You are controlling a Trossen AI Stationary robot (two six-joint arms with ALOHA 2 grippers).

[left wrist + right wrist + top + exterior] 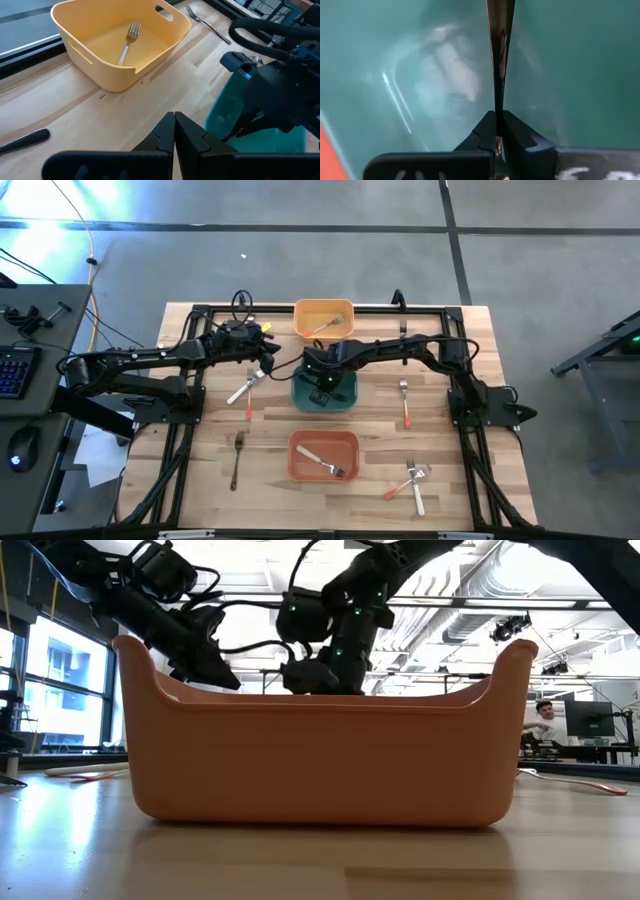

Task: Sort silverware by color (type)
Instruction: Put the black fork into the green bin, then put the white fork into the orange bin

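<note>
My right gripper is down inside the green bin at the table's middle, shut on a slim black fork. My left gripper hangs shut and empty over the table between the yellow-orange bin and the green bin; its closed fingertips show in the left wrist view. A metal-headed fork lies on the floor of the yellow-orange bin. Another fork lies in the red-orange bin. My right gripper pinches the black fork's slim shaft between its two fingers. The fork runs on past the fingertips, along the fingers' line, toward the green bin's floor. Whether its far end rests on the floor I cannot tell.
Loose forks lie on the wood: a white-handled one and a black one on the left, a red-handled one and two crossed ones on the right. The red-orange bin fills the low view. A person sits in the room behind.
</note>
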